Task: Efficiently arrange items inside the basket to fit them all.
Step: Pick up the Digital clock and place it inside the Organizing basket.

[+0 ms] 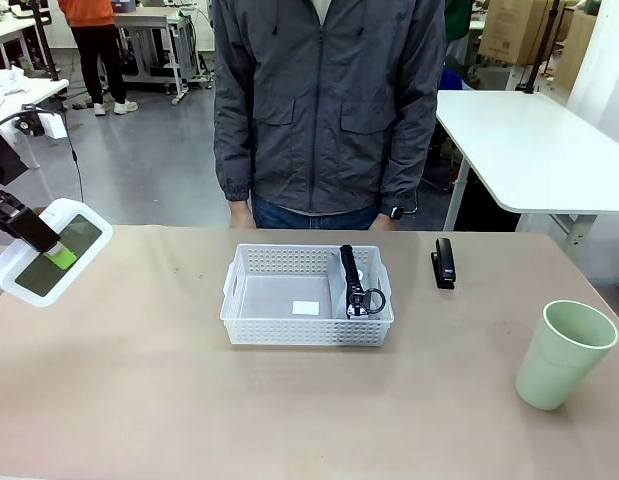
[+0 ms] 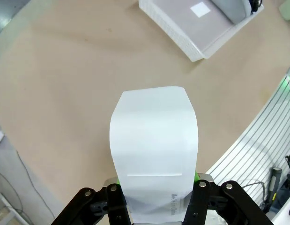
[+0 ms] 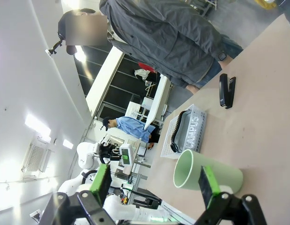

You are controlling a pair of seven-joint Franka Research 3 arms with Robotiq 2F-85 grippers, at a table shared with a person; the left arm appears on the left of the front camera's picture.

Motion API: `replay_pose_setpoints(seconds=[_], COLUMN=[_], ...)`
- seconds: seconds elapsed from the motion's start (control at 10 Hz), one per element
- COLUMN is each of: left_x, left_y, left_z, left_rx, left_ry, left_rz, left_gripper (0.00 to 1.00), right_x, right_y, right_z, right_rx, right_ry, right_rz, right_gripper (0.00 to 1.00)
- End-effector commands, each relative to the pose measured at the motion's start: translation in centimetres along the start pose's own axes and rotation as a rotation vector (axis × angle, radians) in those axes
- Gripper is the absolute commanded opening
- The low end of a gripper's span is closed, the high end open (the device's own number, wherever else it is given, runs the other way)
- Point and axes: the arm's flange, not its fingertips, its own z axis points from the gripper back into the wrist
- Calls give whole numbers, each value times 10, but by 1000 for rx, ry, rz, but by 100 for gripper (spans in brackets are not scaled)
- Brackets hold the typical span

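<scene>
Inside basket [image 1: 309,331] one pouch [image 1: 348,272], outside one stapler [image 1: 444,263], one cup [image 1: 564,356], one digital clock

The left tool [image 2: 156,183] is black: jointed links [image 2: 238,199] pinned with silver screws [image 2: 85,192], and thin slivers of bright green pads [image 2: 197,177] on the inner faces. The right tool [image 3: 155,178] matches, with black links and broad green pads [image 3: 101,183]. The person [image 1: 327,60] wears a dark grey zip jacket [image 1: 289,120] with flapped chest pockets and elastic cuffs, blue jeans [image 1: 309,215] and a black watch [image 1: 394,212].
</scene>
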Motion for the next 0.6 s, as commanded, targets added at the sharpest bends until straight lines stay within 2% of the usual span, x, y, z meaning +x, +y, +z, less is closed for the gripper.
replay_pose_setpoints(seconds=[0.0, 0.2, 0.5], left_x=[34, 98, 176], left_y=[-37, -83, -96], left_z=[-5, -29, -90], left_rx=[92, 129, 171], left_ry=[23, 66, 102], left_rz=[-70, -231, -356], left_gripper=[50, 50, 50], right_x=[3, 3, 3], right_y=[1, 1, 1], right_z=[-1, -1, -1], right_rx=[14, 14, 14], right_ry=[-12, -12, -12], right_rz=[28, 28, 28], right_gripper=[100, 100, 100])
